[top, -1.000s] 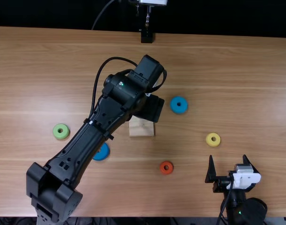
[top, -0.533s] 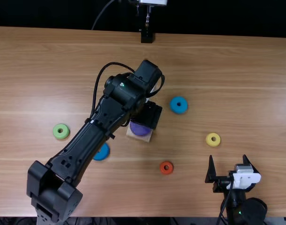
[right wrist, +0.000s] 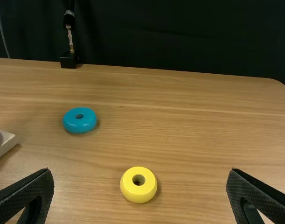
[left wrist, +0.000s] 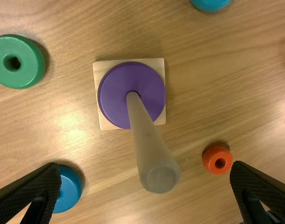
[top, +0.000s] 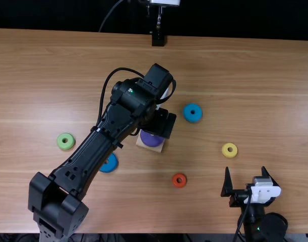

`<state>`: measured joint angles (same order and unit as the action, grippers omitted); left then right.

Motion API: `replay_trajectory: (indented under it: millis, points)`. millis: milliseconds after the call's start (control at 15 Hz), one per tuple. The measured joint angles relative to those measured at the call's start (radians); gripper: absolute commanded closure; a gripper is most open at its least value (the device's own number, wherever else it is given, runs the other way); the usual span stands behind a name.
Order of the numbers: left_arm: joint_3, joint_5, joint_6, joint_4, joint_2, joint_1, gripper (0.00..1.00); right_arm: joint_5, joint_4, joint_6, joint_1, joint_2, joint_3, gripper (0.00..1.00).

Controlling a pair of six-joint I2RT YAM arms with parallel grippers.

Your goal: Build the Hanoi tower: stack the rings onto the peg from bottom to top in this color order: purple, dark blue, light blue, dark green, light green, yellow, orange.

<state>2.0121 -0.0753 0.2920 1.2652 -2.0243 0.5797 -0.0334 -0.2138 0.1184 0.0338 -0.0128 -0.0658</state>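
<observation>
The left gripper (top: pixel 162 123) hangs over the wooden base (top: pixel 143 144), where the purple ring (top: pixel 152 139) shows. In the left wrist view the purple ring (left wrist: pixel 119 100) lies low around the peg (left wrist: pixel 149 144), and the left gripper (left wrist: pixel 145 167) is open, fingers wide apart. Near the table's front right, the right gripper (top: pixel 245 170) stands open, also as the right gripper (right wrist: pixel 140 172) in its wrist view. Loose rings: dark blue (top: pixel 109 163), light blue (top: pixel 192 113), light green (top: pixel 65 141), yellow (top: pixel 229 149), orange (top: pixel 179 180) and dark green (left wrist: pixel 16 61).
The left arm stretches diagonally over the table and partly covers the dark blue ring. A black stand (top: pixel 158 38) rises at the table's far edge. Orange lies to the front right of the base, and yellow sits just beyond the right gripper.
The purple ring has come into sight on the base, which has turned slightly and shifted a little toward the near left. My left gripper has shifted slightly; the right arm has stayed still.
</observation>
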Motion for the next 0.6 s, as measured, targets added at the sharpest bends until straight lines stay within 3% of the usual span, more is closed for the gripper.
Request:
replay_trajectory:
  millis: [200,600]
  points:
    - [0.063,0.000,0.000,-0.019,0.010,-0.050,0.00,0.000,0.000,0.000,0.000,0.000,0.000,0.00]
    - [0.014,0.001,-0.002,-0.259,0.209,-0.143,0.00,0.000,0.000,-0.001,0.000,0.000,0.000,0.00]
